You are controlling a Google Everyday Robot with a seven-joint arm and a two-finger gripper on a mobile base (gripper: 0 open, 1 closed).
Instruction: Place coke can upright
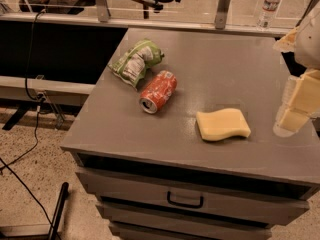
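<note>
The gripper (pixel 296 108) is held at 3 o'clock; it is fully open. The coke can (pixel 158 91) is laid sideways, bag (pixel 135 61) at 11 o'clock, sponge (pixel 223 124) at 4.

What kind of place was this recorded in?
Probably an office or lab workspace: a grey drawer cabinet holding a coke can, a glass partition with a water bottle near it, and cables across the speckled floor. The gripper hangs at the right edge.
</note>
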